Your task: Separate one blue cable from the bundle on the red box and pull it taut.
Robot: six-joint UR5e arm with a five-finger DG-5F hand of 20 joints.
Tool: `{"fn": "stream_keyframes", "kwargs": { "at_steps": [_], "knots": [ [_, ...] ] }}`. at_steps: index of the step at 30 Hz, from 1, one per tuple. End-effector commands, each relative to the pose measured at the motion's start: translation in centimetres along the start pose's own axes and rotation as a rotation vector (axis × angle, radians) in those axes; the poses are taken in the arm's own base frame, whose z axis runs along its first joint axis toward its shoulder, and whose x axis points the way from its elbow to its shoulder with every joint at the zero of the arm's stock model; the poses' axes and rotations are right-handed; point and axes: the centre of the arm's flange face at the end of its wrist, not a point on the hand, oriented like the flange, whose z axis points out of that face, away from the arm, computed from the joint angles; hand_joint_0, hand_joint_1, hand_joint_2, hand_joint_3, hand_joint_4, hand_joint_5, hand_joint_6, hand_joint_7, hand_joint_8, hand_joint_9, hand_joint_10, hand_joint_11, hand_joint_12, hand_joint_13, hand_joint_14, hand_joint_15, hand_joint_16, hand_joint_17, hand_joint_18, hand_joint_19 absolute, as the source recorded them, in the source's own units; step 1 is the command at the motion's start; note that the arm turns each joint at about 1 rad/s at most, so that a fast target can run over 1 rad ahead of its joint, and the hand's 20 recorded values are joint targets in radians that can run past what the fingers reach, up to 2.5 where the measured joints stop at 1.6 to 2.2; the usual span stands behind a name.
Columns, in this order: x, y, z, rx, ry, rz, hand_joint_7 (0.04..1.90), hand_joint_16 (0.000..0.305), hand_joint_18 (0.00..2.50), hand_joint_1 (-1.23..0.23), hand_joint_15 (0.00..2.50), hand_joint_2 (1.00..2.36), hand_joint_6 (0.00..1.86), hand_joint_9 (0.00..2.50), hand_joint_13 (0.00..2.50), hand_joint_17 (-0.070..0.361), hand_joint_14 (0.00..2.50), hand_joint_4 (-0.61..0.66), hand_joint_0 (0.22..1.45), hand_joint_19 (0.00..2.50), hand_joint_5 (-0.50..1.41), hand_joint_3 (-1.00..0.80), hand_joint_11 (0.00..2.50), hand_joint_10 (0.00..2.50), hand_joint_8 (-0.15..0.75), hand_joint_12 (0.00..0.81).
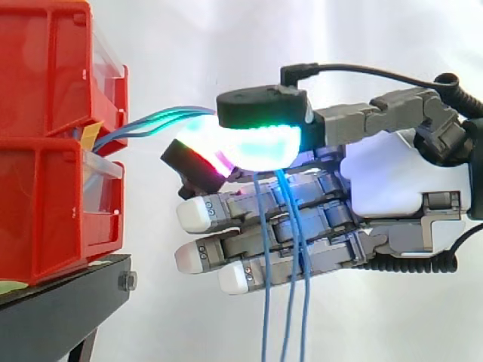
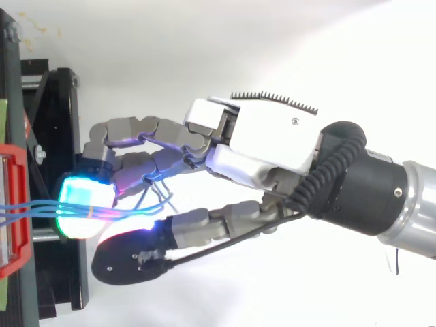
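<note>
The blue cables run right from the gap between the stacked red bins into the hand. They lie across one of its glowing pads. Past the pad, strands hang straight down across the fingers. The bins sit on a black stand.

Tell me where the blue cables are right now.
Side view: the blue cables run from the red bins on the left rightward to the hand, then hang down across it.
</note>
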Motion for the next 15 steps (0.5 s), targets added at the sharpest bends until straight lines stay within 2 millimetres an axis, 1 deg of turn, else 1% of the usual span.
{"fn": "stream_keyframes", "kwargs": {
  "at_steps": [1,3,4,6,7,9,11,12,15],
  "knots": [
    [0.02,0.01,-0.01,0.0,0.0,0.0,1.26,0.048,0.36,-0.9,0.12,1.02,0.5,0.61,0.34,0.108,0.0,0.16,0.76,0.34,-0.12,-0.14,0.32,0.01,0.269,0.342],
    [0.13,-0.1,-0.02,0.0,0.002,0.0,1.25,0.048,0.38,-0.91,0.11,1.01,0.5,0.6,0.34,0.108,0.0,0.17,0.73,0.32,-0.13,-0.26,0.33,0.01,0.268,0.341],
    [0.13,0.0,-0.04,0.0,0.002,0.0,1.25,0.048,0.38,-0.9,0.12,1.01,0.5,0.6,0.34,0.108,0.0,0.18,0.71,0.33,-0.13,-0.29,0.32,0.01,0.267,0.341],
    [0.03,0.02,0.01,-0.001,0.0,0.002,1.26,0.048,0.39,-0.84,0.13,1.01,0.5,0.66,0.37,0.108,0.0,0.2,0.63,0.35,-0.11,-0.41,0.34,0.01,0.286,0.346],
    [0.03,0.02,0.01,-0.001,0.0,0.002,1.27,0.048,0.39,-0.83,0.13,1.01,0.5,0.66,0.37,0.108,0.0,0.2,0.63,0.35,-0.11,-0.42,0.33,0.01,0.287,0.346],
    [0.03,0.02,0.01,-0.001,0.0,0.002,1.28,0.049,0.41,-0.69,0.14,1.0,0.5,0.71,0.4,0.109,0.0,0.21,0.57,0.36,-0.1,-0.48,0.35,0.01,0.304,0.356],
    [0.03,0.02,0.01,-0.001,0.0,0.001,1.29,0.049,0.42,-0.6,0.14,1.0,0.5,0.73,0.41,0.11,0.0,0.22,0.56,0.36,-0.1,-0.5,0.33,0.01,0.314,0.361],
    [0.04,0.04,0.02,-0.003,0.001,0.002,1.3,0.049,0.43,-0.52,0.14,1.0,0.5,0.77,0.42,0.111,0.0,0.24,0.56,0.36,-0.09,-0.5,0.34,0.01,0.324,0.364],
    [0.04,0.04,0.02,-0.003,0.001,0.0,1.31,0.049,0.43,-0.47,0.14,1.0,0.5,0.79,0.43,0.109,0.0,0.23,0.59,0.37,-0.08,-0.5,0.34,0.01,0.325,0.36]
  ]
}}
